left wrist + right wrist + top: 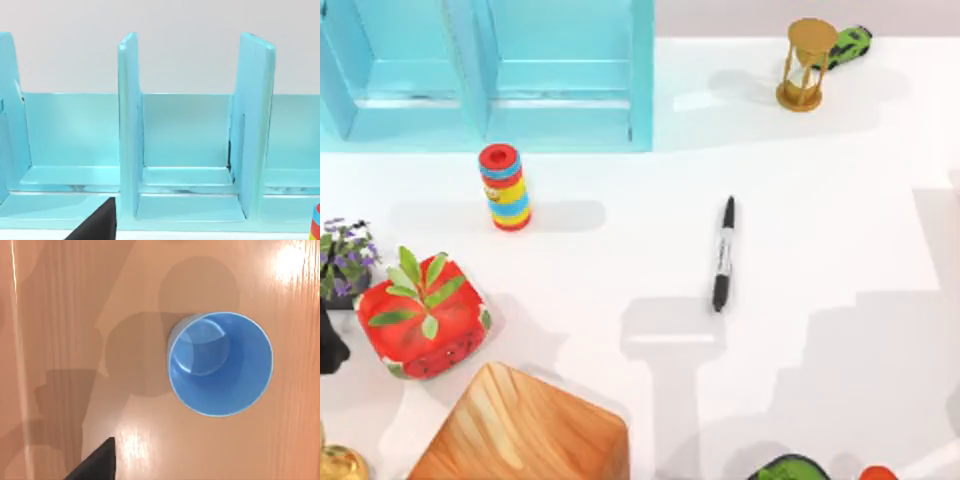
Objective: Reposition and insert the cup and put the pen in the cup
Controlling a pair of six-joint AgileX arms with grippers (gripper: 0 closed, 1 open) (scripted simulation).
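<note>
The white table [800, 200] carries the biggest things at its edges: a light-blue rack [490, 75] with upright dividers along the far left, and a wooden block [520, 430] at the near left. My left wrist camera looks straight into that rack's empty compartments [187, 145], so my left arm is facing it from the near side; whether my left fingers are released or clenched I cannot tell.

Next down in size, a red planter with green leaves [420, 315] sits at the left beside a small pot of purple flowers [342, 258], a striped ring stack [505, 188] stands just in front of the rack, and an hourglass [807, 65] stands far right with a green toy car [848, 45] behind it.

The cup [221, 364] stands upright, mouth open and empty, on a wood-grain surface directly beneath my right wrist camera. I cannot tell the state of my right fingers either.

The pen [722, 255] lies flat on the table, right of centre, touched by nothing.

I judge the task barely begun: cup not yet in the rack, pen not yet lifted.
</note>
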